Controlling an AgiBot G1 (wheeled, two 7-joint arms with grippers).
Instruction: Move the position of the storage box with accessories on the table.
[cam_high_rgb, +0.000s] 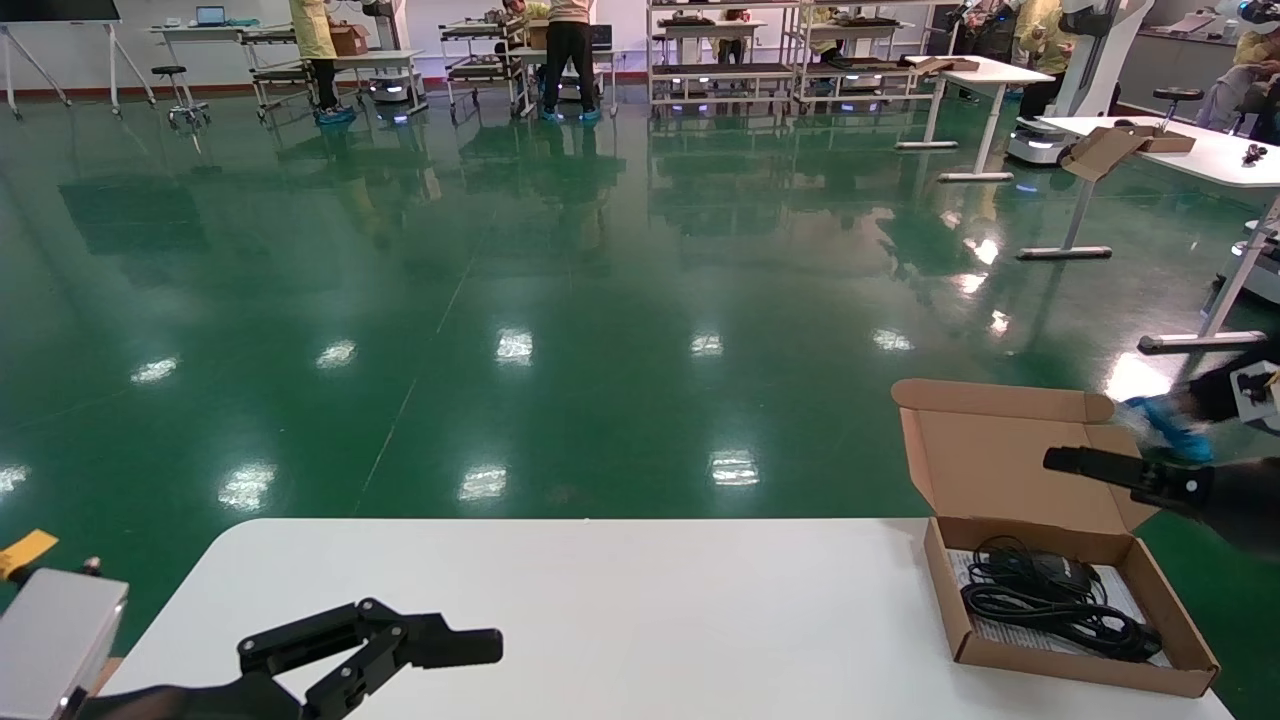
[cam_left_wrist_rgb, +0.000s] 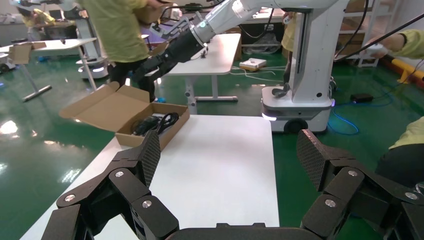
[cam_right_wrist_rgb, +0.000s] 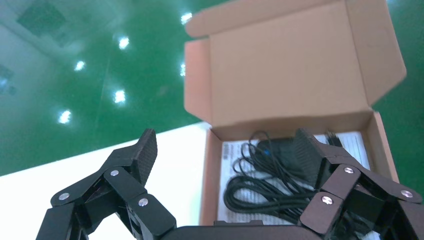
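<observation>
The storage box (cam_high_rgb: 945, 600) sits open at the table's (cam_high_rgb: 600, 600) right end, its lid (cam_high_rgb: 1000, 450) standing up at the far side. Inside lie a black power adapter with coiled cable (cam_high_rgb: 1050, 595) on a white leaflet (cam_high_rgb: 1000, 632). My right gripper (cam_high_rgb: 1075, 462) hovers open above the box. In the right wrist view the gripper (cam_right_wrist_rgb: 225, 155) straddles the box's side wall (cam_right_wrist_rgb: 210, 175), one finger over the table, the other over the power adapter (cam_right_wrist_rgb: 277, 152). My left gripper (cam_high_rgb: 440, 645) is open and empty at the front left; in the left wrist view (cam_left_wrist_rgb: 230, 155) the box (cam_left_wrist_rgb: 150, 140) lies far off.
Green floor lies beyond the table's far edge. Narrow white desks stand at the right, one bearing another cardboard box (cam_high_rgb: 1105, 150). A silver unit (cam_high_rgb: 55, 640) sits off the table's front left corner. A white robot base (cam_left_wrist_rgb: 300, 105) stands past the table's right end.
</observation>
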